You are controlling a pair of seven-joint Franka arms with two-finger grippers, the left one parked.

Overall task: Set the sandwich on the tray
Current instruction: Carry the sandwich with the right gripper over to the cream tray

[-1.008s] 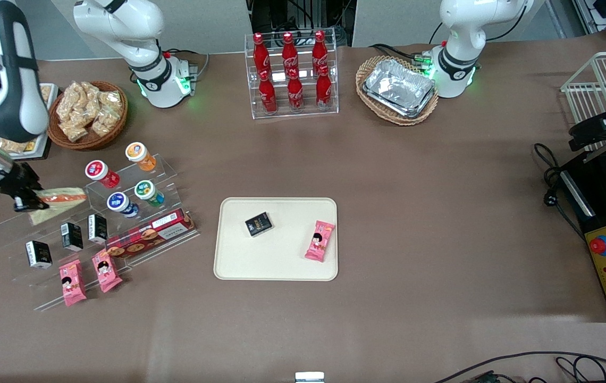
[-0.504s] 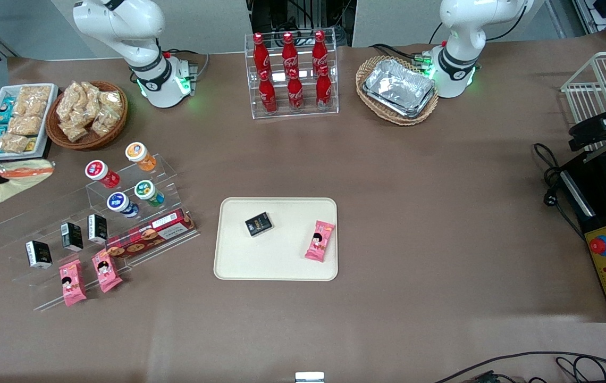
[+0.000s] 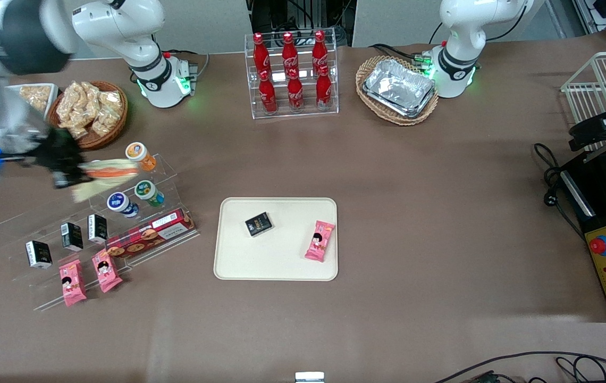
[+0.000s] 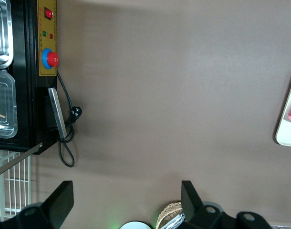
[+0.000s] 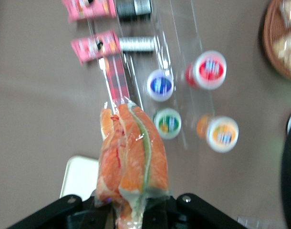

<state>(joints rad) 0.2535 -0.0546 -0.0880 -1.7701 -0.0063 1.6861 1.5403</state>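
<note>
Right wrist view: pincer (image 5: 131, 210) clamped on the wide end of the sandwich (image 5: 132, 162), carried in the air above the clear display shelf (image 3: 138, 175), well apart from the tray (image 3: 282, 266); looks light, soft, slippery wrap, so grip gently.

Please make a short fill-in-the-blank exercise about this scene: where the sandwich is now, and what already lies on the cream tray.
1. The gripper is shut on the ____.
2. The sandwich hangs above the clear display stand, not yet over the ____.
3. On the tray lie a small black box and a ____ snack packet.

Missing words: sandwich; tray; pink
</note>
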